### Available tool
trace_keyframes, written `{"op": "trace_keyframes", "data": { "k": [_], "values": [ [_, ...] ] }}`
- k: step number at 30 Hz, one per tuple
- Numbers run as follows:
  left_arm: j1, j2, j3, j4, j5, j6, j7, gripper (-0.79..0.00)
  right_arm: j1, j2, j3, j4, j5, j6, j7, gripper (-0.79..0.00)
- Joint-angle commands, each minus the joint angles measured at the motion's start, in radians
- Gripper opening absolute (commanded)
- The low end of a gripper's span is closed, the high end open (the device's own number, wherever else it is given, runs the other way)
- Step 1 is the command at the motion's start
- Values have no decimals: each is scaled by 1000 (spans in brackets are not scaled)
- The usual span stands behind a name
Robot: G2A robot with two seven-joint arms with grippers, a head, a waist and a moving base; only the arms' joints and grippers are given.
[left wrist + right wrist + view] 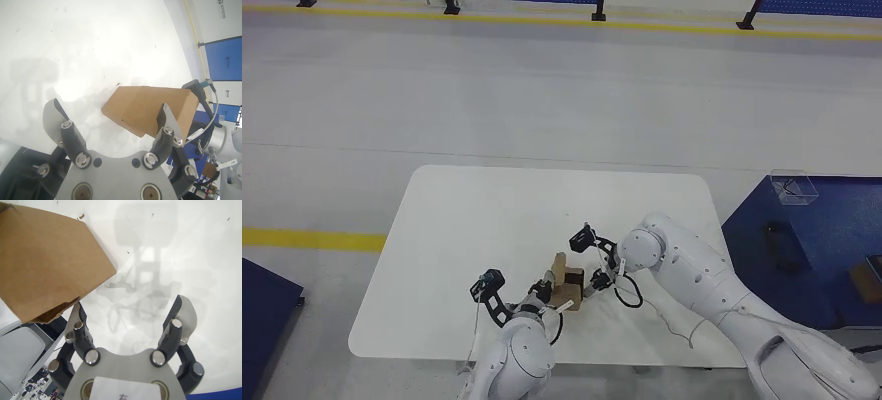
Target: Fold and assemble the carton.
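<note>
The left gripper (109, 102) is opened wide, with nothing held between its two fingers (54, 113). The fingers are grey metal with black ribbed pads. One of them sits in front of the carton (151, 106), and I cannot tell if it touches. The right gripper (129, 300) is opened wide too and holds nothing. A corner of the carton hangs over one of its fingers. The carton is brown cardboard, smooth and flat on its sides, with sharp folded edges. One end is open with a rough, torn-looking edge, and it is too dark to see inside. In the top view the carton is at the lower middle of the frame, near the lower edge of the bench (492, 230), right between the two grippers. The bench is white and smooth with round corners. It has small dark specks and a little brown crumb (81, 216) on it. At the right of the top view, past the bench, there is a blue patch (842, 230) with a small clear box (792, 187) at its upper edge. I cannot tell what is in the box. A yellow line (312, 239) runs along the grey floor at the left.
</note>
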Motion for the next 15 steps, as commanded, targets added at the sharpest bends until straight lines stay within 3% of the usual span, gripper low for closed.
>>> {"op": "trace_keyframes", "data": {
  "k": [1, 15],
  "values": [
    [-2, 0, 8, 12, 4, -2, -3, 0, 3, -7, -1, 14, 1, -2, -5, 0],
    [-42, -7, 11, 85, -2, 15, 22, 0, 7, -27, 20, 36, 3, -27, -22, 0]
  ]
}}
